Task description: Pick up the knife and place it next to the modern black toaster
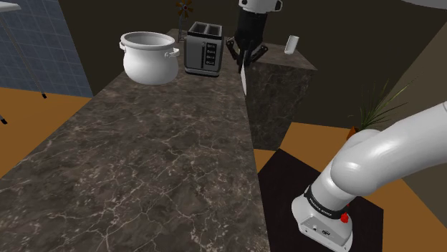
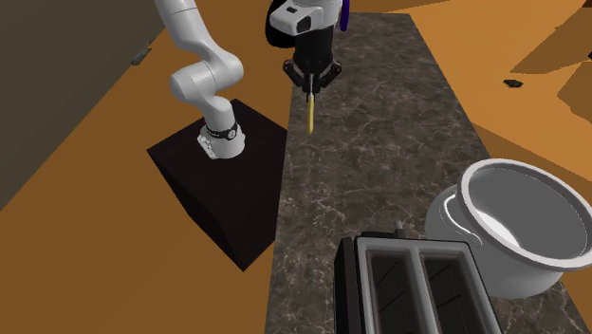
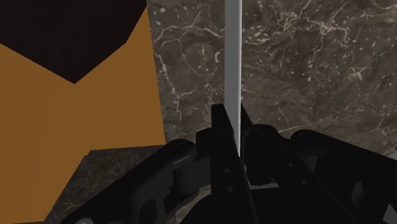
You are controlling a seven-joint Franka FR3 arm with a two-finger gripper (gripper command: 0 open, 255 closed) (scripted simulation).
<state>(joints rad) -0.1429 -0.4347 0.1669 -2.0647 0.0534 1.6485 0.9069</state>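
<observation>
1. Pot (image 1: 149,57): white, two handles. In the shoulder view it stands at 9 o'clock from the toaster, just beside it. In the second exterior view you look into its mouth and the inside is bare; nothing is in it.
2. Toaster (image 1: 204,49): black and silver, upright on the counter (image 1: 143,165). The second exterior view shows both slots dark and empty. There a strip of bare counter runs along the toaster's 9 o'clock side, which is likely your set-down spot.
3. Gripper (image 1: 245,63): in the shoulder view it sits at 3 o'clock from the toaster, over the counter's edge. Its fingers are pinched narrow on the knife (image 1: 244,80), which hangs toward 6 o'clock with the tip down.
   - The wrist view shows the fingers (image 3: 222,137) pressing the flat sides, with the blade running straight out between them.
   - Judgement: gripping the flats stops the blade twisting, and the upright carry keeps the tip clear of the surface.
   - The second exterior view puts the knife at 11 o'clock from the toaster, with a stretch of bare counter between them. The carry is not yet finished.
4. Cup (image 1: 290,44): white, at 3 o'clock from the gripper, on a separate dark block. You cannot tell what is in it.
</observation>
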